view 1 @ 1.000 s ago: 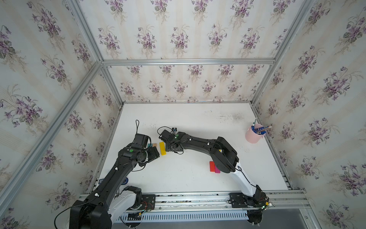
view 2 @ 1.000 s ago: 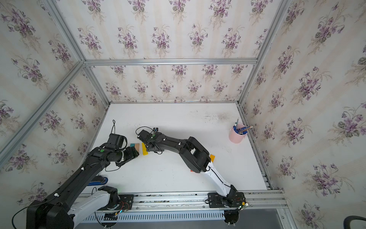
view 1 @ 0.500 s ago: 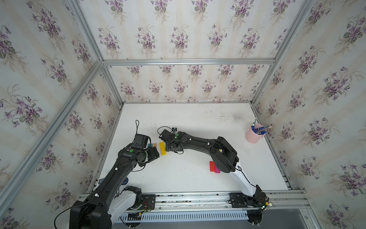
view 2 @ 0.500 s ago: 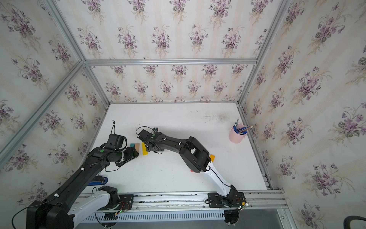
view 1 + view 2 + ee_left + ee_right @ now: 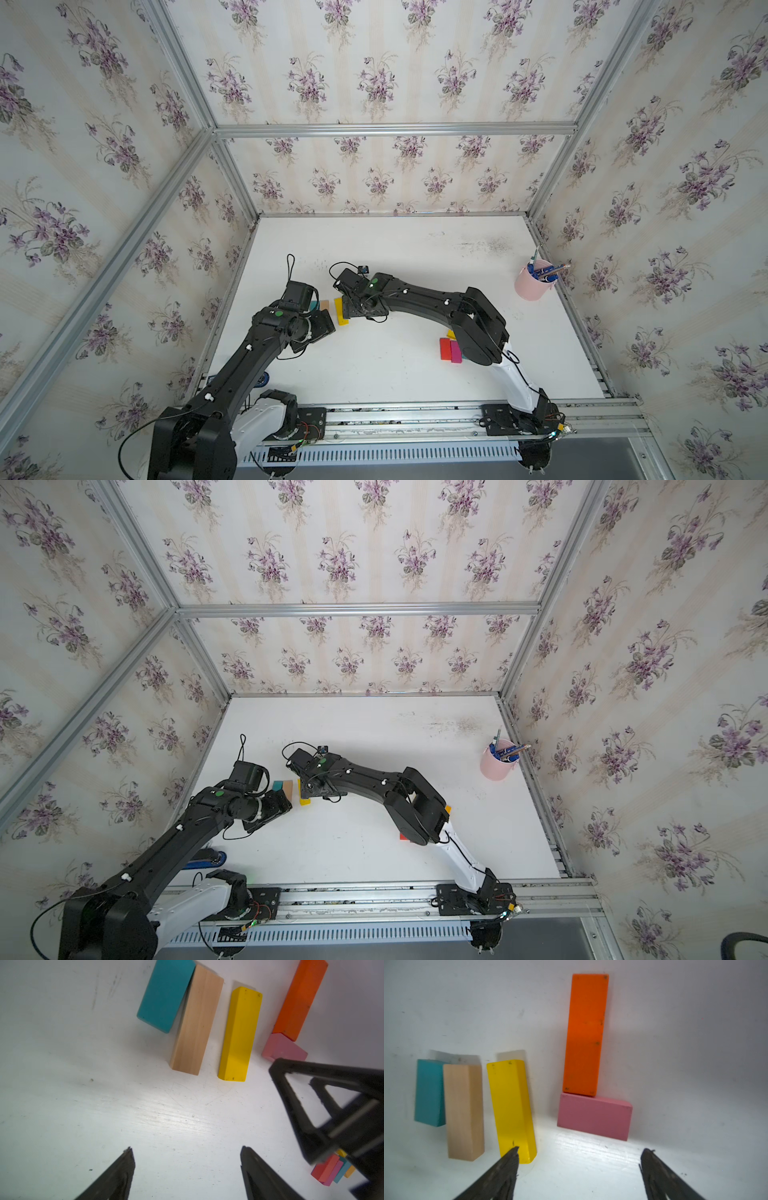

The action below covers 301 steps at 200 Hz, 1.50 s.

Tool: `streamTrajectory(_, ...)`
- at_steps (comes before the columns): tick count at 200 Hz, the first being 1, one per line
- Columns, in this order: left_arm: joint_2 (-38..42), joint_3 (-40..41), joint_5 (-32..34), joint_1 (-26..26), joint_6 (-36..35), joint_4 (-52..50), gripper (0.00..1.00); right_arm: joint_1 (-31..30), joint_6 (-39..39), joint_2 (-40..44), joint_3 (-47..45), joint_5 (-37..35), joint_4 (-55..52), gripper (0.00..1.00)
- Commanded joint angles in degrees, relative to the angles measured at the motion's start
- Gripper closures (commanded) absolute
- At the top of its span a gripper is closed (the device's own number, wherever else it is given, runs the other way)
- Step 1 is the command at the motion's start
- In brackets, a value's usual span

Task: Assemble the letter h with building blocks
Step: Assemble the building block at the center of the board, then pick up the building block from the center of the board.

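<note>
White table (image 5: 395,382) inside floral-papered walls (image 5: 374,83) carries the wooden blocks. A long orange wooden bar (image 5: 585,1034) lies with a short pink bar (image 5: 595,1118) touching its end crosswise. A yellow bar (image 5: 511,1109), a tan bar (image 5: 464,1111) and a teal bar (image 5: 428,1093) lie in a row beside them. A red bar (image 5: 445,348) and a magenta bar (image 5: 456,352) touch each other, well apart from these. The left tool (image 5: 186,1148) and the right tool (image 5: 581,1149) hover spread, holding nothing.

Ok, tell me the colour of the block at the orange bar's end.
Pink block, clearest in the right wrist view.
</note>
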State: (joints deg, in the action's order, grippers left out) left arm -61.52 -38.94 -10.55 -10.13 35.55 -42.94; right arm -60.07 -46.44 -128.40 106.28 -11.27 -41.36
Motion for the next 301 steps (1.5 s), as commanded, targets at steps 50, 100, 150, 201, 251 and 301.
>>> streamTrajectory(50, -14.0, -7.6, 7.4, 5.0, 4.8, 2.6, 0.25, -2.3, 1.7, 17.1, -12.6, -4.1, 4.1, 0.13)
streamTrajectory(100, -24.3, -11.2, 4.2, 7.8, 11.7, 6.2, 0.29, -2.4, 0.3, 27.2, -24.3, -3.4, 9.3, 0.16)
streamTrajectory(150, -29.6, -18.4, 8.4, 7.7, 13.0, -0.5, 0.38, -2.3, -0.3, 30.1, -27.6, -5.0, 9.4, 0.17)
streamTrajectory(201, -30.6, -17.0, 8.5, 7.5, 10.3, -1.2, 0.41, -2.3, -0.8, 29.8, -28.3, -5.3, 9.9, 0.17)
streamTrajectory(251, -33.7, -16.3, 9.5, 7.4, 9.7, -0.3, 0.29, -2.3, -1.0, 30.2, -29.4, -5.5, 10.3, 0.18)
streamTrajectory(301, -37.7, -20.2, 13.9, 8.1, 10.3, -2.0, 0.28, -2.3, -1.2, 30.7, -30.2, -5.5, 10.4, 0.18)
